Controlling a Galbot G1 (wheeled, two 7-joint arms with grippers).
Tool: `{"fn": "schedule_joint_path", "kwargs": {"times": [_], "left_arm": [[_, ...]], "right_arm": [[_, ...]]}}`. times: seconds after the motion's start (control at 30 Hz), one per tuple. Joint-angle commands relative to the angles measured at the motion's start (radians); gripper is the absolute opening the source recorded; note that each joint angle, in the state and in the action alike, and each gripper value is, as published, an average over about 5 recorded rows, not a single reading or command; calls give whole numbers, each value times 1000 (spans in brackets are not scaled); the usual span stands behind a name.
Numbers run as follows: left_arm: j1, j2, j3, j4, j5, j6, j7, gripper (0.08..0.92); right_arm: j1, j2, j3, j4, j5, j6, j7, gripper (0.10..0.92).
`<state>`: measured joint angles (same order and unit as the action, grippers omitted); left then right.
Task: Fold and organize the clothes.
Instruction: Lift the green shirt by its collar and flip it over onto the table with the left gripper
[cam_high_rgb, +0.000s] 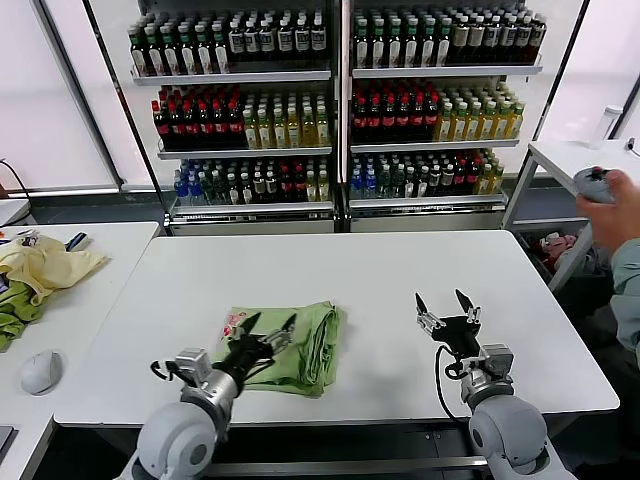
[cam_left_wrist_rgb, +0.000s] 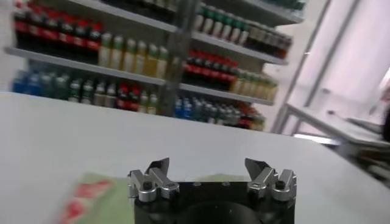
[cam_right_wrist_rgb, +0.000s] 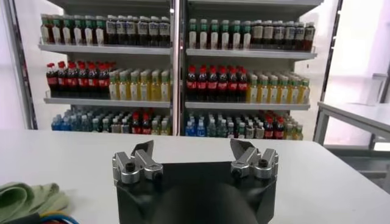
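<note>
My left gripper (cam_high_rgb: 268, 324), jaws released, hovers over the folded shirt (cam_high_rgb: 300, 350) at lower centre; my right gripper (cam_high_rgb: 447, 307) waits open, lower right.

Shop mock-up, stocked drink shelves (cam_high_rgb: 335, 100), white table (cam_high_rgb: 330, 290)

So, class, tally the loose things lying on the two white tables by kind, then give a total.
Folded light green polo shirt: 1
Pale yellow cloth: 1
Darker green cloth: 1
Computer mouse: 1
Dark object: 1
Grey device: 1
Total: at least 6
</note>
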<state>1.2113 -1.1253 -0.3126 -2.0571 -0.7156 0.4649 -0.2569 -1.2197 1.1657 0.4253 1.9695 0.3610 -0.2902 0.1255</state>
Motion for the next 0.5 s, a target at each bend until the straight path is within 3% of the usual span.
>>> {"fn": "schedule_joint_path", "kwargs": {"times": [0.03, 0.5], "left_arm": [[20, 48, -161, 190, 49, -25, -24, 822], [6, 1, -75, 237, -62, 37, 21, 823]], "right_arm": [[-1, 2, -2, 0, -3, 2, 0, 823], [-7, 5, 6, 11, -7, 2, 1, 823]]}}
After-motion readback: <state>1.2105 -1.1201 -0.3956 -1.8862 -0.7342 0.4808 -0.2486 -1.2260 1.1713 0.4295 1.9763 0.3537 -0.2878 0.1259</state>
